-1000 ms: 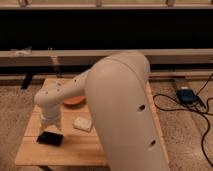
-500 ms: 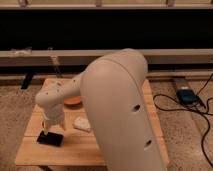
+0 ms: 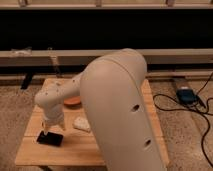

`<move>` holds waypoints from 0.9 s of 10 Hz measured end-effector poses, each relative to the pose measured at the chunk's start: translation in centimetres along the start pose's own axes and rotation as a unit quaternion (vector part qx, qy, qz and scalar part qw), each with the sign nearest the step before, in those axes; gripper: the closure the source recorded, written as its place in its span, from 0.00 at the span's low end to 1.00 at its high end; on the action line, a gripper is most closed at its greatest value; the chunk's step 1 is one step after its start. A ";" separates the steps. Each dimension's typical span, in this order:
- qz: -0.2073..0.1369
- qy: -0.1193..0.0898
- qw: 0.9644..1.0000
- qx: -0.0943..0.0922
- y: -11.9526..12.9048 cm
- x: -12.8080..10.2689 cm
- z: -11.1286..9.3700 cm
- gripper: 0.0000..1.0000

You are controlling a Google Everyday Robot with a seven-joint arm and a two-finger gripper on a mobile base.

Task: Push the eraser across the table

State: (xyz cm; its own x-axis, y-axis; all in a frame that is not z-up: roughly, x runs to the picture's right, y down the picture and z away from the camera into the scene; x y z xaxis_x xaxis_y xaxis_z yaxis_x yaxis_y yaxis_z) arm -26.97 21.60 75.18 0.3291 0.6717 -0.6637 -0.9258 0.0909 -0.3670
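One bulky pale arm link (image 3: 122,115) fills the nearest part of the view and hides the right middle of the surface (image 3: 75,152), a light wooden plank top. Near the front corner of the surface, on the left of the view, the eraser (image 3: 50,139) lies flat on the planks, a thin black slab. The end effector (image 3: 46,131) hangs below the rounded wrist at the eraser's rear left edge and is several centimetres above it. Whether it is wide or narrow cannot be told. A pale cream block (image 3: 81,124) sits a little to the right of the eraser, apart from it. Behind the block an orange round thing (image 3: 73,102) is partly hidden by the arm. Farther right, a blue box (image 3: 186,95) rests on the speckled floor. Farthest back, a pale ledge (image 3: 30,56) runs below a dark wall.
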 end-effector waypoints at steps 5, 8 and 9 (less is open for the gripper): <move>0.001 0.000 1.000 0.000 -0.1 0.0 0.0 0.35; -0.010 0.016 1.000 -0.016 -2.8 1.0 -1.5 0.35; -0.019 0.024 0.999 -0.021 -4.1 2.0 -2.0 0.35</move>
State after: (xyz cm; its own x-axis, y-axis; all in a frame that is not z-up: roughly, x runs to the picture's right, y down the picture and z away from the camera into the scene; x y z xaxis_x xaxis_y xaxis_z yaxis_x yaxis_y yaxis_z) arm -22.09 21.09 74.04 0.3731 0.6317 -0.6796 -0.9044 0.0842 -0.4182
